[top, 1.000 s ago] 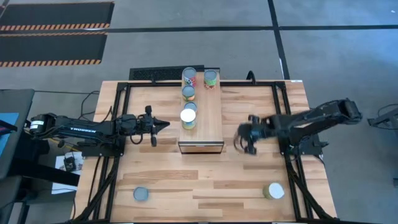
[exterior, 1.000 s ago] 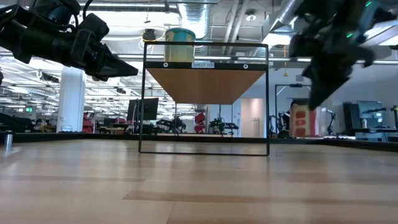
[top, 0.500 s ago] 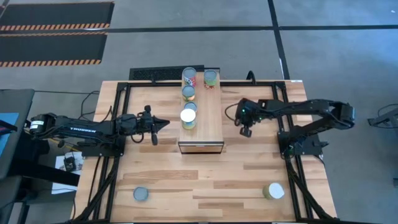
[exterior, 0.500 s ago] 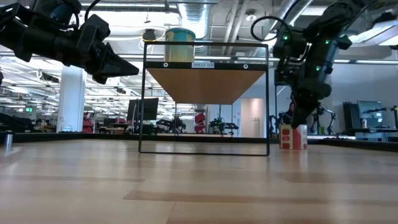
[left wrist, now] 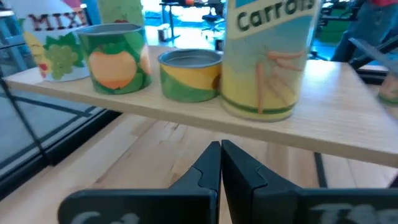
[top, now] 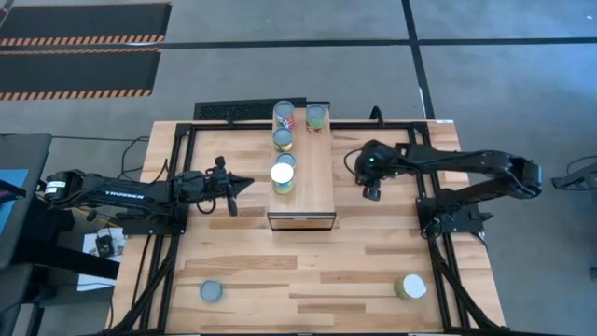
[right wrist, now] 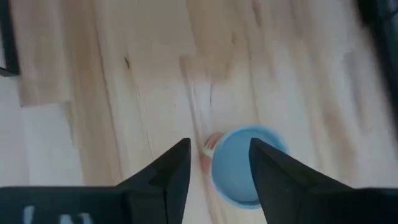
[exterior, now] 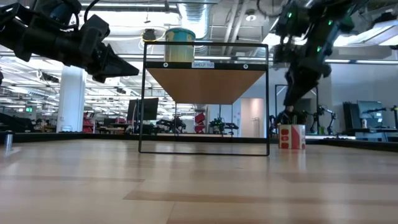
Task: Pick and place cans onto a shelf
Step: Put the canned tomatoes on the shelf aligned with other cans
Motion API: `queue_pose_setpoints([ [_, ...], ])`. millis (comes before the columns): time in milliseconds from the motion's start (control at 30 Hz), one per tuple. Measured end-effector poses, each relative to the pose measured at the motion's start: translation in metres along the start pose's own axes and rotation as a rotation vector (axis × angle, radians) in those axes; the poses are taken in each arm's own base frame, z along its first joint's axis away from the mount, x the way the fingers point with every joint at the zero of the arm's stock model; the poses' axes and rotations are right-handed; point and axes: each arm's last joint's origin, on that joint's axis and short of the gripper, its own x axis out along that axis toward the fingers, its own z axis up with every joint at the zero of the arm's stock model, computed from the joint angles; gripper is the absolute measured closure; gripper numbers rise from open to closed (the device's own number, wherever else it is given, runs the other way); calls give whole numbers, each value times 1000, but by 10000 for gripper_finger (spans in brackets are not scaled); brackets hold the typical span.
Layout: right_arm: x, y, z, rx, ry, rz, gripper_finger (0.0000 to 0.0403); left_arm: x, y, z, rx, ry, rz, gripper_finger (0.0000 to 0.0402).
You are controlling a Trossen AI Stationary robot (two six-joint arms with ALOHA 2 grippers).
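**Right arm over a loose can beside the shelf**

Risk: the red-and-white can (exterior: 291, 137) stands on the worktop (top: 373, 271) beside the shelf (top: 303, 187), under the right gripper (right wrist: 219, 163). Off-centre descent could clip the rim and topple it; a can lifted too low could strike the shelf edge.

Right jaws: spread open, straddling the can top from above, holding nothing, not touching. Left gripper (left wrist: 220, 163): jaws closed, empty, level with the shelf's left side. Five cans (top: 283, 174) sit on the shelf; two more wait at the worktop's near edge.
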Motion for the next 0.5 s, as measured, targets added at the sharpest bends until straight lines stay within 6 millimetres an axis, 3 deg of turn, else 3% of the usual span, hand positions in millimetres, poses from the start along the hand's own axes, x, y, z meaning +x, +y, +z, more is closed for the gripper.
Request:
queue_pose_setpoints([
  [133, -7, -4, -4, -3, 6, -4, 233, 1, 3, 4, -22, -32, -84, 401],
  [333, 6, -1, -14, 25, 98, 23, 317, 2, 10, 7, -9, -53, -153, 401],
  [500, 20, -1, -12, 29, 117, 7, 314, 2, 16, 7, 23, -56, -121, 401],
])
